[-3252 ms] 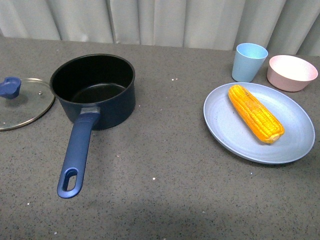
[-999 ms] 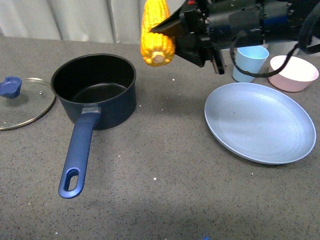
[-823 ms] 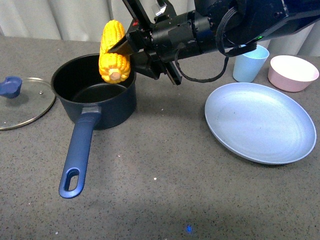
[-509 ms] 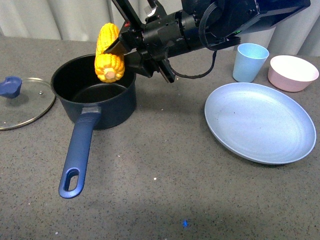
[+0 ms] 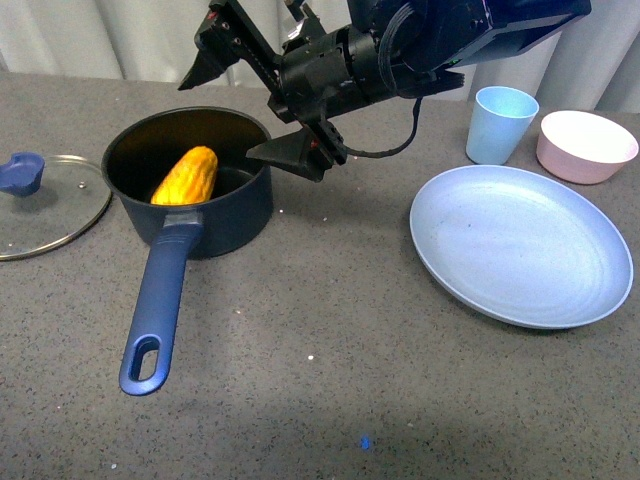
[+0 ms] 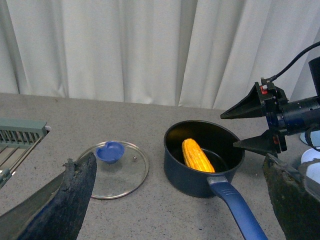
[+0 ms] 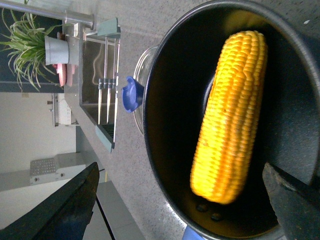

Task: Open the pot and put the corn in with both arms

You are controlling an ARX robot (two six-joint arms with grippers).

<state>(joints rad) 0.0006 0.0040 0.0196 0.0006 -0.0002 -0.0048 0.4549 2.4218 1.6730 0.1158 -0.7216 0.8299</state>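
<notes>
The dark navy pot (image 5: 238, 212) stands uncovered at the left of the table, its long blue handle (image 5: 158, 300) pointing toward me. The yellow corn (image 5: 185, 176) lies tilted inside it, leaning on the inner wall. It also shows as corn (image 6: 198, 156) in the left wrist view and corn (image 7: 230, 115) in the right wrist view. My right gripper (image 5: 216, 120) hangs open just above the pot's far rim, holding nothing. My left gripper (image 6: 179, 159) is open and empty. It is off the front view and looks at the pot (image 6: 186, 181) from a distance.
The glass lid (image 5: 60, 215) with a blue knob (image 5: 20, 172) lies flat to the left of the pot. An empty blue plate (image 5: 520, 245), a light blue cup (image 5: 500, 122) and a pink bowl (image 5: 585, 145) sit on the right. A dish rack (image 6: 20, 132) stands far left.
Over a second ago my right gripper held the corn upright over the pot. Its jaws have since opened and the corn has dropped into the pot.
</notes>
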